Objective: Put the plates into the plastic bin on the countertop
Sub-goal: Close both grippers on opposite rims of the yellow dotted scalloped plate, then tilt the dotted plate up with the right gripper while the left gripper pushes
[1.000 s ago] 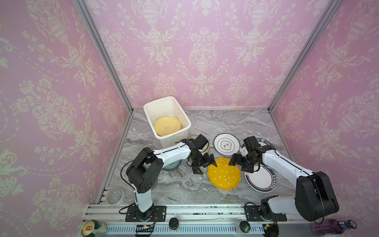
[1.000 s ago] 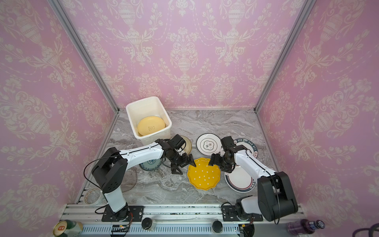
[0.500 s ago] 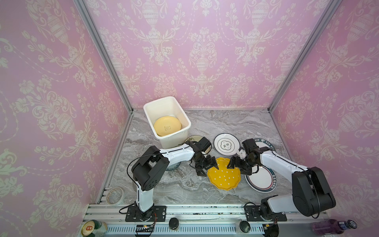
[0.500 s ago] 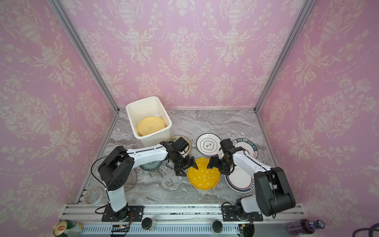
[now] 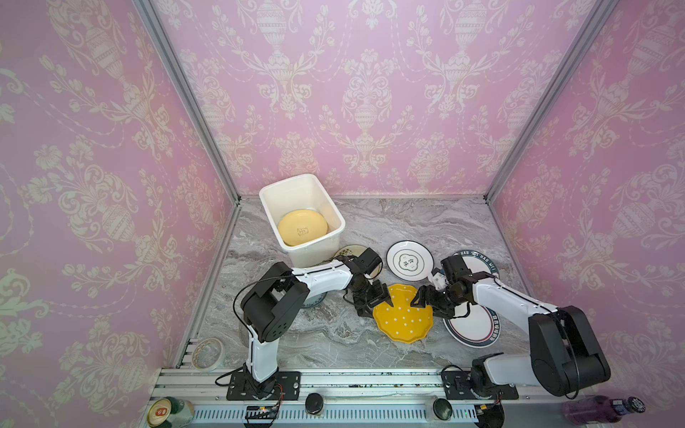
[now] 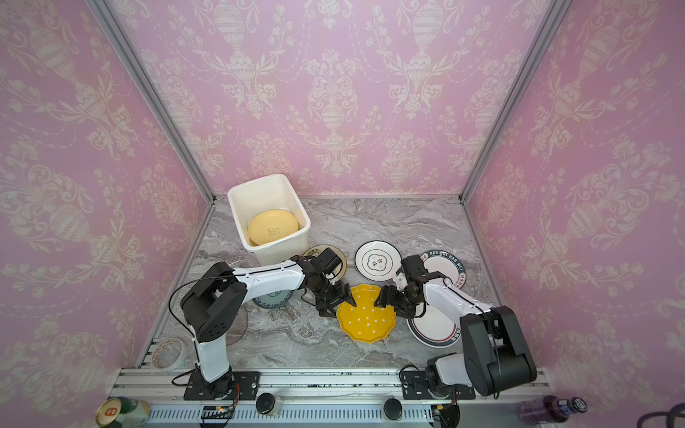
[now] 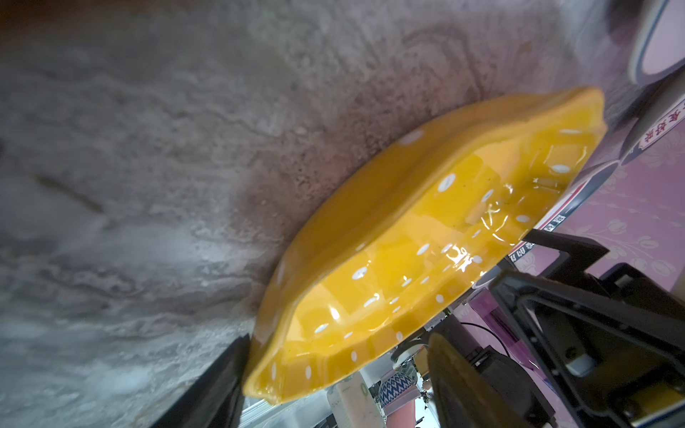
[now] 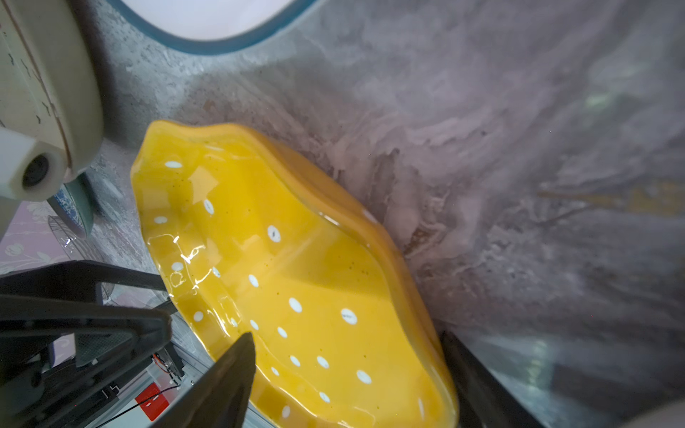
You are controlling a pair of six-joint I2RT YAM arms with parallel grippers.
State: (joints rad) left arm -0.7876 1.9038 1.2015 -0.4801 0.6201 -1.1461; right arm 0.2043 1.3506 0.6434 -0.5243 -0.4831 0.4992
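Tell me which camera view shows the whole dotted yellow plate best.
A top view: the dotted yellow plate lies on the countertop, nearly its whole scalloped rim visible. Both wrist views catch it close, at a low slant, white dots clear; the right wrist view crops it at the frame edge.

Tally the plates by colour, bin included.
Yellow: 2, pale yellow plate in bin, dotted yellow plate
White, dark-rimmed: 3, emblem plate, back lettered plate, front lettered plate
Cream: 1, cream plate
Teal: 1, teal plate
Clear glass: 1, glass plate, faint
Total: 8
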